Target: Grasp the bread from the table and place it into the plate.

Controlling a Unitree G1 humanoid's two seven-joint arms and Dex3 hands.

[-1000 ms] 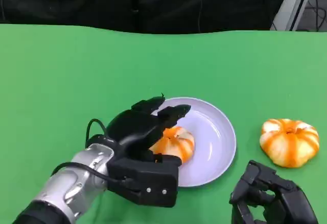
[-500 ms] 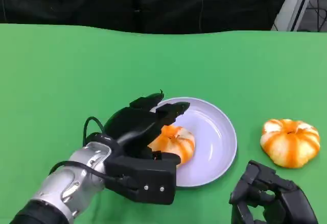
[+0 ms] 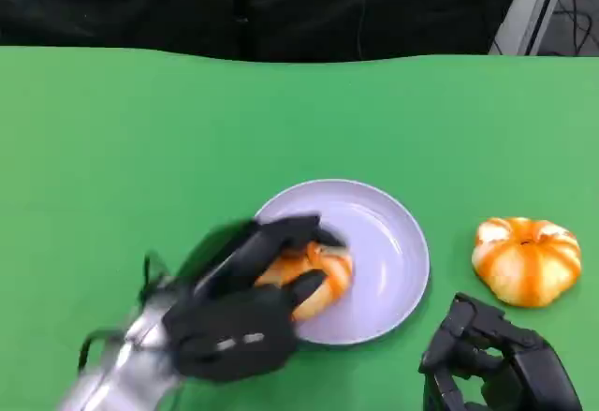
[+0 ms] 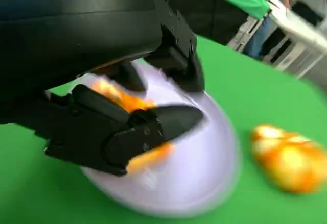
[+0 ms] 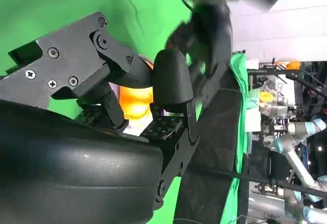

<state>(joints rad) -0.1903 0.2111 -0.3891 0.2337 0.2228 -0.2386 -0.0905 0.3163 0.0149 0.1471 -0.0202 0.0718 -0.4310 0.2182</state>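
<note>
Since half a second ago the left hand has turned and blurred; its fingers are spread around the bread but whether they grip it I cannot tell. The bread lies in the plate's left half. Another bread sits right of the plate on open green surface. The right hand rests curled near the front edge.

We read the head view as set high, facing down and forward across the green counter to its far edge. The left wrist view sits close behind the left robot hand, low over the plate. Both share that plate. The right wrist view is turned sideways, tight behind the right robot hand.
</note>
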